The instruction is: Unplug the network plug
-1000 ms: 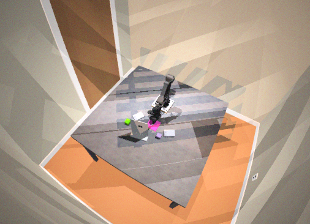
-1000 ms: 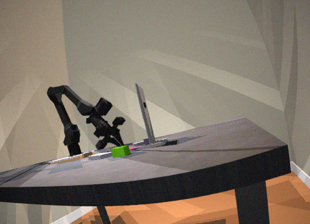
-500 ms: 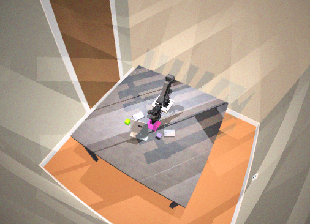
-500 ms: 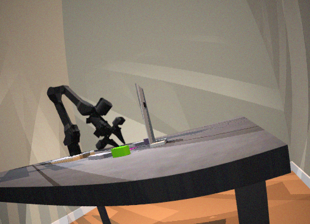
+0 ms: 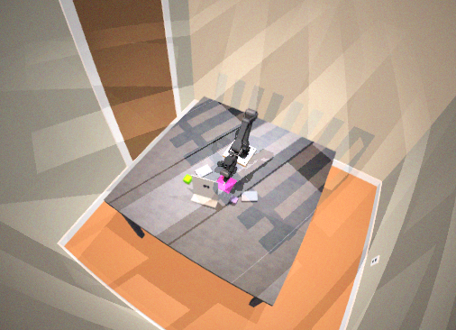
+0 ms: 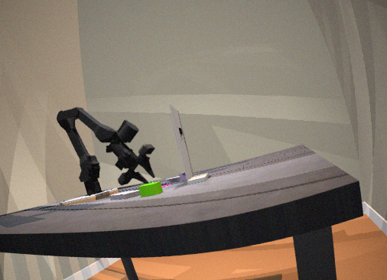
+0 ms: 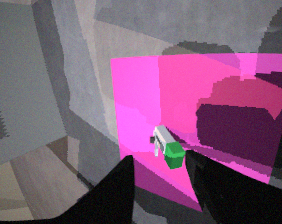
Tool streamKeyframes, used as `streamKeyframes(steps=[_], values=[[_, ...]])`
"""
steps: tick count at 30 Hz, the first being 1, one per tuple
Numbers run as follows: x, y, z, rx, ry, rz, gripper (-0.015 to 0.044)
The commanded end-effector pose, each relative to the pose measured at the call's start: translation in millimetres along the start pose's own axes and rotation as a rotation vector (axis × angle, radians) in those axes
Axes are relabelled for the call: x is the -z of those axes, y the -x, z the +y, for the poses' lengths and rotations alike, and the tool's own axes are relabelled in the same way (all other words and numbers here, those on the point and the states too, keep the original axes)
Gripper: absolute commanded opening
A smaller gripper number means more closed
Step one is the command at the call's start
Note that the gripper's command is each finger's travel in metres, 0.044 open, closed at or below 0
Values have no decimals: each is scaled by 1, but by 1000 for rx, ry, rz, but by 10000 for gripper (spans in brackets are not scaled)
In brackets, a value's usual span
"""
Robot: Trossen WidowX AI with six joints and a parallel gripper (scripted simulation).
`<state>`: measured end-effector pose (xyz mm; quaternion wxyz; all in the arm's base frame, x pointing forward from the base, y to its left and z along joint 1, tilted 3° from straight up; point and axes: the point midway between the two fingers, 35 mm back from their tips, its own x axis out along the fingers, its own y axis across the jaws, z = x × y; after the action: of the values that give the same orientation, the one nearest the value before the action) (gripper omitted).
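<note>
The plug point(image 7: 164, 142), white with a green end, lies on the magenta marked square point(image 5: 227, 185) point(image 6: 166, 185) point(image 7: 134, 90), inside its outline in the wrist view. My gripper point(image 5: 226, 178) point(image 6: 150, 179) point(image 7: 158, 159) is open low over the square, pointing down. The plug's green end shows between the fingertips, nearer the right finger; whether they touch is unclear. The upright panel point(image 5: 198, 186) point(image 6: 183, 150) stands beside the square, with dark socket openings and no plug visible in them. The plug is too small to make out in the top and exterior views.
A bright green block point(image 5: 187, 178) point(image 6: 151, 189) sits beyond the panel's side. A small purple block point(image 5: 233, 200) point(image 6: 183, 177) is near the square. One pale slab point(image 5: 204, 170) point(image 6: 124, 195) lies near the green block, another pale slab point(image 5: 250, 197) past the purple block.
</note>
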<state>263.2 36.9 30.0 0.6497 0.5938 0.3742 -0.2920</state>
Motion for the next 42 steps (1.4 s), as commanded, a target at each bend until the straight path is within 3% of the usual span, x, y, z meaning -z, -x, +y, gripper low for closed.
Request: streamKeyframes(steps=[1, 42], values=[[0, 4, 0, 3, -1, -1, 156], [0, 45, 23, 4, -3, -1, 156]])
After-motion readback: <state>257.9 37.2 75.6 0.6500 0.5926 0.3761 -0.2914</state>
